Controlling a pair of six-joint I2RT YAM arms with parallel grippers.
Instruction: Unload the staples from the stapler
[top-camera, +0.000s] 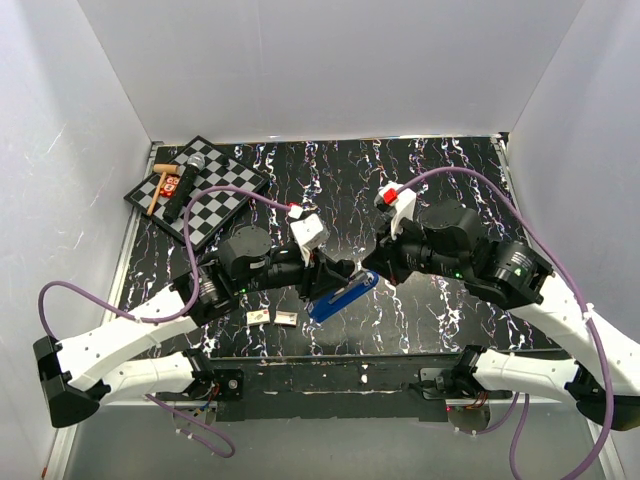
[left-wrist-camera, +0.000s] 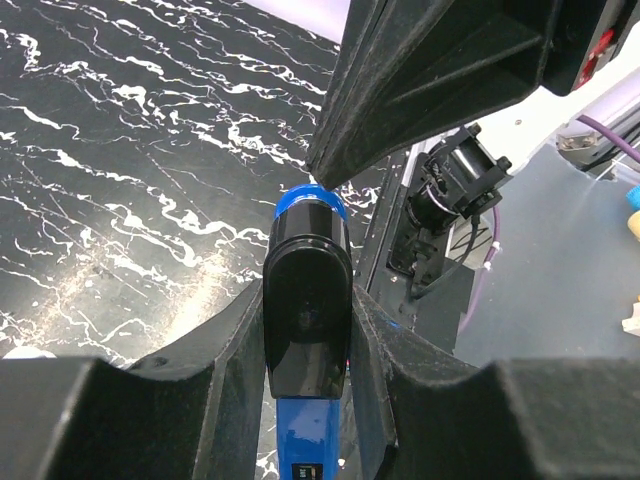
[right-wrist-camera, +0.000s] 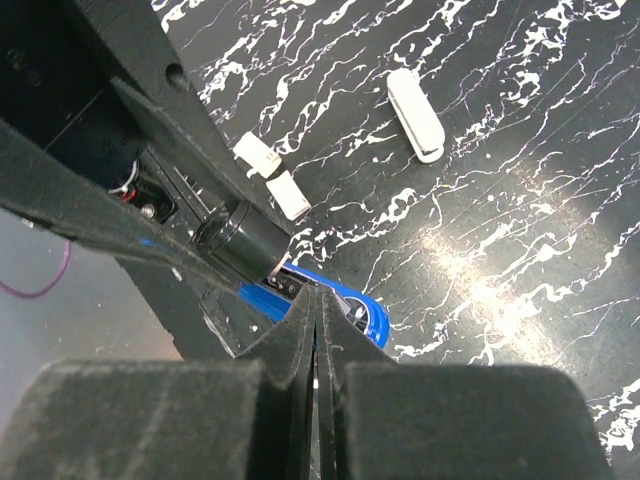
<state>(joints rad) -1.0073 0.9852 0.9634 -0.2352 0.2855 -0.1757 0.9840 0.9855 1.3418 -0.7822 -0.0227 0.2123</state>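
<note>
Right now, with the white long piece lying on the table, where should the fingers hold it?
Take the white piece at its middle, pinching across the narrow width and coming straight down. It lies flat, long with rounded ends, and both long sides are free.

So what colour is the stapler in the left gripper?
The stapler is bright blue with a black cap; clearest in left wrist view.

Both arms stretch high above the table toward the middle, wrists nearly meeting. The left gripper (top-camera: 338, 277) has its fingers clamped on either side of the stapler (top-camera: 345, 295). The right gripper (top-camera: 372, 263) points in from opposite, fingers pressed flat together.
</note>
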